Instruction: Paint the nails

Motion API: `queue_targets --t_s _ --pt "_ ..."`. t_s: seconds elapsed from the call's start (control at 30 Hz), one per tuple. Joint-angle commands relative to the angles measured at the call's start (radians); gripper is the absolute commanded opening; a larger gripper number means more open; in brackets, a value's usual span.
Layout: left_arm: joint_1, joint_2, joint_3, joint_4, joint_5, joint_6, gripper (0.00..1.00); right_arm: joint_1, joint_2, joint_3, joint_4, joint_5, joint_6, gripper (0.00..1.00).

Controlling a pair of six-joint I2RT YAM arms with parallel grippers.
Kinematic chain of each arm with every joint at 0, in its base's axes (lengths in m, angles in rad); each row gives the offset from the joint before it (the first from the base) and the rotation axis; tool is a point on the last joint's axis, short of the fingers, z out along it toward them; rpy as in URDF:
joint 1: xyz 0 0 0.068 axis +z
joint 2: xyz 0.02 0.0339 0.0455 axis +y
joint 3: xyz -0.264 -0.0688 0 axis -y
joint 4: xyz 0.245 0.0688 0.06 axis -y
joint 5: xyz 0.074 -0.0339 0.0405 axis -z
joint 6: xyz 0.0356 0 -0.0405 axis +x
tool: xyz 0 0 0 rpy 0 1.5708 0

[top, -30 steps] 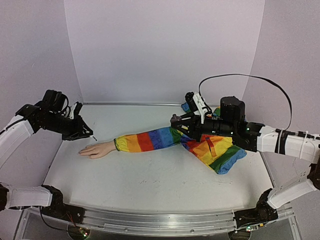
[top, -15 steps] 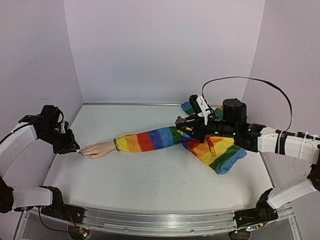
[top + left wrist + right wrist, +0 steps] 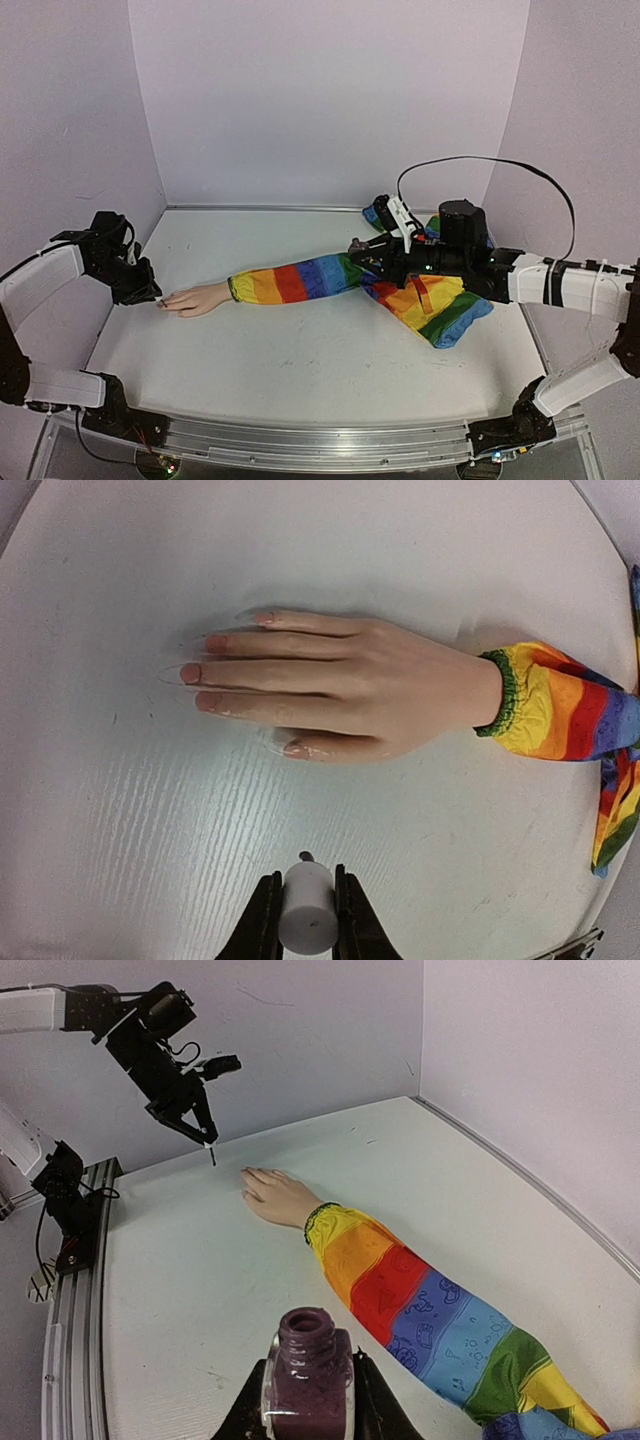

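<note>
left pincer (image 3: 306, 882) pinches the brush handle (image 3: 306, 925), the nails (image 3: 190, 672) just ahead of it; right pincer (image 3: 305, 1410) grips the open polish bottle (image 3: 305, 1360); nails look pale pink, so most painting seems left

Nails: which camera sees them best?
The left wrist view: it looks down on the hand, so five pinkish nails show clearly. In the top and right wrist views the hand is too small to show nails.
</note>
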State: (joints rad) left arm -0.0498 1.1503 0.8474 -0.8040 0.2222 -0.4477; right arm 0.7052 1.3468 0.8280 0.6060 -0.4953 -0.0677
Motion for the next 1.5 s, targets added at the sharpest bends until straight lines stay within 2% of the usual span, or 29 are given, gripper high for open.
queue_targets --t_s 0.0,0.53,0.8,1.47 --pt "0.022 0.026 -0.015 0.06 -0.091 0.013 0.0 -0.006 0.003 0.021 0.062 -0.034 -0.006 0.0" --pt "0.13 0.108 -0.039 0.189 -0.088 0.032 0.0 -0.021 0.012 0.026 0.062 -0.046 -0.005 0.0" --pt "0.131 0.15 -0.052 0.252 -0.081 0.023 0.0 -0.025 0.022 0.031 0.062 -0.055 -0.004 0.0" --pt "0.134 0.212 -0.046 0.282 -0.085 0.033 0.0 -0.032 0.026 0.03 0.061 -0.068 -0.001 0.0"
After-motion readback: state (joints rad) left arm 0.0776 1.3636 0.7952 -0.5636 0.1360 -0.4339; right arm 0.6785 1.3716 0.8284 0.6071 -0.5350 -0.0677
